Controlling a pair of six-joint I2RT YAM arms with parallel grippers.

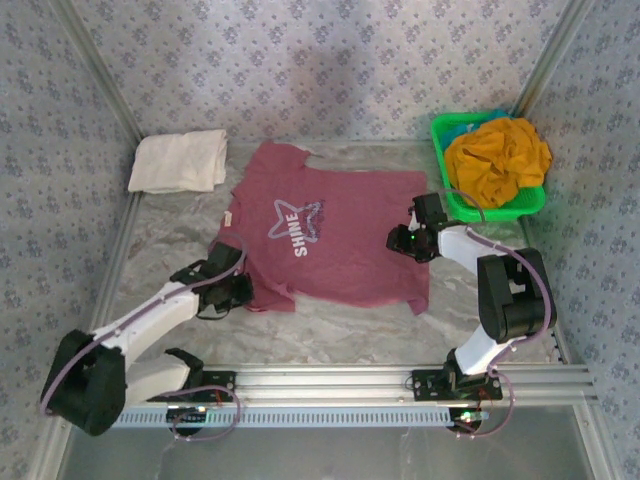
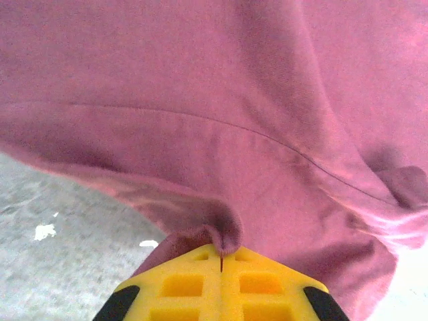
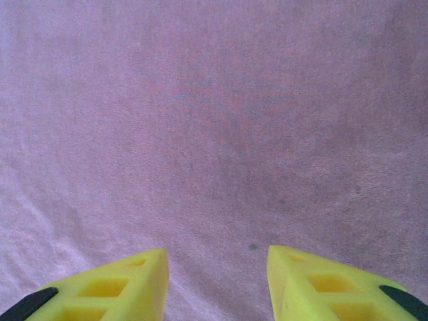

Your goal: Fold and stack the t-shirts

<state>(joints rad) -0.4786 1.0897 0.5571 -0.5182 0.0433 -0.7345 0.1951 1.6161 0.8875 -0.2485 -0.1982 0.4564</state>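
The maroon t-shirt [image 1: 330, 230] with the white star and "SHINE" print lies spread flat in the middle of the table. My left gripper [image 2: 221, 257] is shut on a pinch of its near-left hem [image 2: 224, 234], at the shirt's front left corner [image 1: 240, 285]. Over the shirt's right edge my right gripper [image 1: 405, 240] stands open, the maroon cloth [image 3: 214, 134] flat beneath its yellow fingers [image 3: 294, 264] with nothing between them. A folded cream-white t-shirt [image 1: 180, 160] rests at the back left. The mustard-orange t-shirt [image 1: 497, 158] is heaped in the basket.
A bright green plastic basket [image 1: 470, 208] stands at the back right, close behind my right arm. Patterned walls enclose the table on three sides. A metal rail [image 1: 340, 380] runs along the near edge. Bare grey tabletop [image 2: 53, 214] shows left of the shirt.
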